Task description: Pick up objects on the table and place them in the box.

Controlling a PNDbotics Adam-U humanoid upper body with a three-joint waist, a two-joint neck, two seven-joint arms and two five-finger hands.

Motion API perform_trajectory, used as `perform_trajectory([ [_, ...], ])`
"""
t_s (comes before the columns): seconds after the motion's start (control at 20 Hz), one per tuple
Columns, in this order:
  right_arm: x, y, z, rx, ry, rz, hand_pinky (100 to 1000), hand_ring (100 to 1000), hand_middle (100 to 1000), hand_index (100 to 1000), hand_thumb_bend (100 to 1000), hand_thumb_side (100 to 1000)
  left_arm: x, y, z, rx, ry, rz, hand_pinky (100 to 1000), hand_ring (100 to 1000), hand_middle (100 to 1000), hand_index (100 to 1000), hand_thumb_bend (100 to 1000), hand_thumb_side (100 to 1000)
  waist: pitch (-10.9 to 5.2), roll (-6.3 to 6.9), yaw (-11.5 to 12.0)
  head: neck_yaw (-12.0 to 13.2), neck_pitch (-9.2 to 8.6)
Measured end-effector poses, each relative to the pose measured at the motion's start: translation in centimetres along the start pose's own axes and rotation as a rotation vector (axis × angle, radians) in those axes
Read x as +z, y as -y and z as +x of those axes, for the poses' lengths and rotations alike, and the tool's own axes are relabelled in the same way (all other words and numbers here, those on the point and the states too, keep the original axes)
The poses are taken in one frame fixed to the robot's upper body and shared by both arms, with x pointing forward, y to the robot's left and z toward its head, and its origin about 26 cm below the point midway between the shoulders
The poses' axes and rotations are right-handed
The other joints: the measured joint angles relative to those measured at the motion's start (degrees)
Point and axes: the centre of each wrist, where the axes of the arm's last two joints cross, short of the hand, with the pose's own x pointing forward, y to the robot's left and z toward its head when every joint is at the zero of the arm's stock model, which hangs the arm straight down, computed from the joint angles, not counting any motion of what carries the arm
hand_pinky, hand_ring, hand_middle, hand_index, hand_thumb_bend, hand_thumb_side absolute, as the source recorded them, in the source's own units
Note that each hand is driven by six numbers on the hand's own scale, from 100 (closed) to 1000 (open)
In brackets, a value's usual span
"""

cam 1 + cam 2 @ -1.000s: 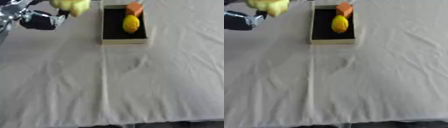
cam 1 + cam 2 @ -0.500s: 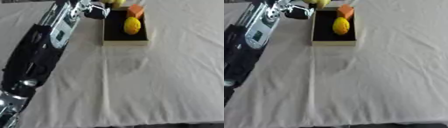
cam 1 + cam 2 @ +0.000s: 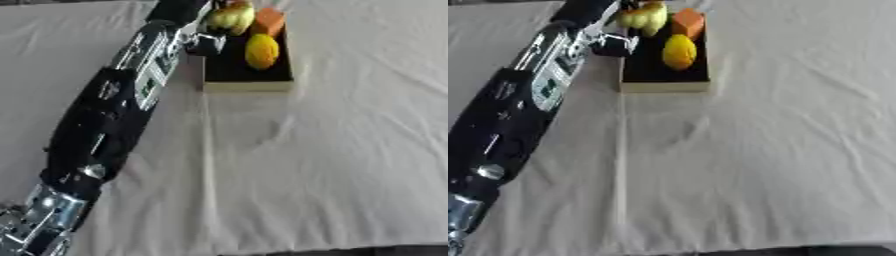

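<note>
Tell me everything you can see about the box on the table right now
The box is a shallow rectangular tray with pale cream walls and a black inside, open at the top, lying flat on the white tablecloth at the far side. In it lie a yellow lemon-like fruit and, behind it, an orange block. The left hand is over its far left corner, bringing in a yellow-green object; whether the hand touches the wall cannot be told.
</note>
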Motion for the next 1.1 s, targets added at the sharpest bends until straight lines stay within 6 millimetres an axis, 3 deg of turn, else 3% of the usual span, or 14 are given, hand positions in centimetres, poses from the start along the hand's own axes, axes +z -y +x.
perform_trajectory([
  [0.2, 0.1, -0.1, -0.1, -0.007, -0.004, 0.000, 971, 853, 665, 843, 100, 540, -0.1, 1.4, 0.1, 0.002, -0.018, -0.012, 755, 655, 595, 697, 100, 100, 0.16, 0.01, -0.2, 0.0, -0.11],
  [0.3, 0.1, -0.1, -0.1, -0.010, -0.007, 0.000, 971, 853, 665, 843, 100, 545, -0.1, 1.8, 0.0, 0.001, -0.017, -0.015, 813, 761, 713, 844, 176, 100, 0.16, 0.02, -0.5, 0.0, -0.21],
  [0.45, 0.1, -0.1, -0.1, -0.011, -0.011, 0.001, 972, 853, 664, 843, 100, 541, 0.0, 2.3, 0.0, -0.007, -0.011, -0.027, 893, 847, 797, 916, 285, 100, 0.16, 0.07, -0.5, 0.0, -0.33],
  [0.55, 0.2, -0.2, -0.1, -0.012, -0.013, 0.000, 972, 853, 664, 843, 100, 541, 0.0, 2.4, -0.1, -0.017, -0.006, -0.035, 931, 884, 828, 935, 387, 100, 0.16, 0.12, -0.5, 0.0, -0.42],
  [0.7, 0.4, -0.2, -0.2, -0.014, -0.020, 0.001, 972, 853, 664, 842, 100, 541, 0.0, 2.4, -0.1, -0.043, -0.001, -0.039, 944, 904, 841, 949, 479, 206, 0.16, 0.30, -0.5, 0.0, -0.49],
  [1.1, 0.4, -0.2, -0.2, -0.014, -0.027, 0.003, 973, 853, 664, 842, 100, 541, 0.3, 1.0, 0.2, -0.057, 0.015, -0.004, 931, 899, 832, 941, 454, 233, -0.01, 0.40, -0.3, -0.3, -0.48],
])
